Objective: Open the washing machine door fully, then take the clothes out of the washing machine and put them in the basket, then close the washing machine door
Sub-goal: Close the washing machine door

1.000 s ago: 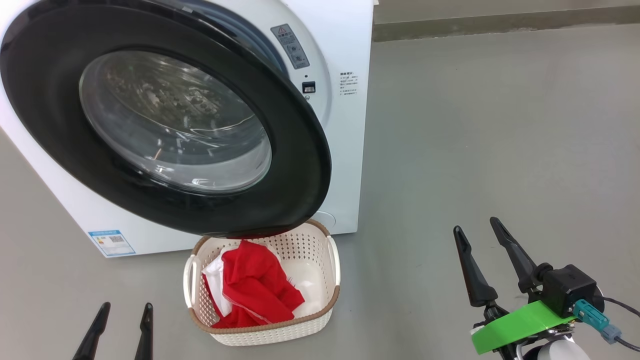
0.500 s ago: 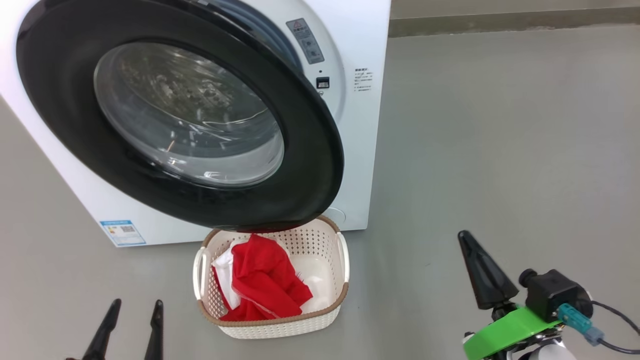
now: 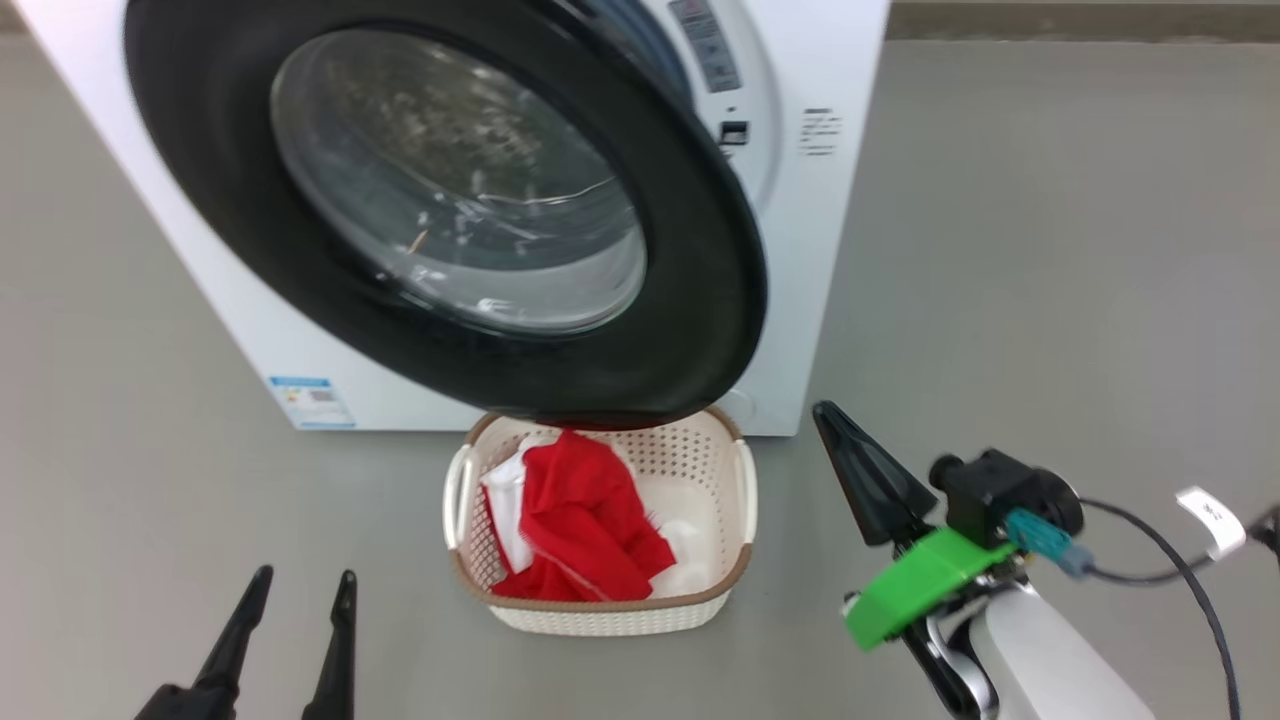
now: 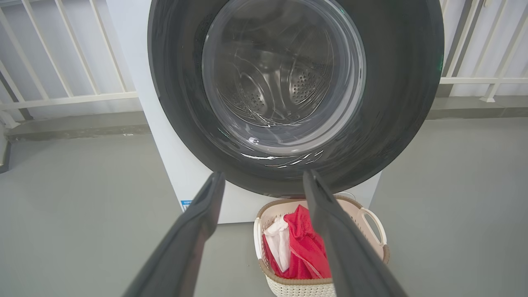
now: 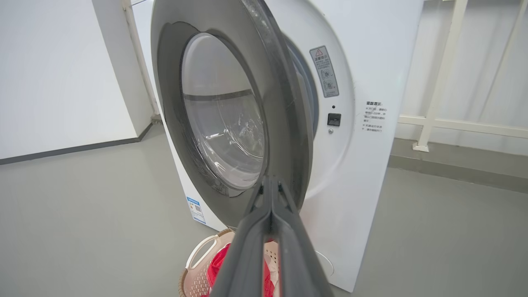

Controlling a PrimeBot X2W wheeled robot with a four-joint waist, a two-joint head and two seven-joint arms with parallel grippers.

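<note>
The washing machine door (image 3: 450, 190) is seen partly open, swung out from the washing machine (image 3: 835, 250), hinged at the left with its free edge at the right. A gap between door and white front is seen in the right wrist view. The steel drum (image 4: 297, 82) is seen through the glass in the left wrist view.

The basket (image 3: 600, 618) is set on the grey floor (image 3: 1050, 250) just in front of the machine, its far end overhung by the door's lower rim. The clothes (image 3: 585, 520) are piled inside the basket: red fabric with a white piece at the left, bare basket bottom at the right.

The left gripper (image 3: 305, 573) is held low at the near left, released, with its fingers (image 4: 198, 222) spread and nothing between them. It is well apart from the basket.

The right gripper (image 3: 825, 412) is held right of the basket and clenched. In the right wrist view its tips are pressed together with nothing gripped, pointed at the door's free edge. It is seen apart from the door in the head view. A green part (image 3: 915, 585) is mounted at its wrist.

A blue sticker (image 3: 310, 400) is seen low on the machine's front, at the left. A white railing (image 4: 62, 99) is seen behind the machine.
</note>
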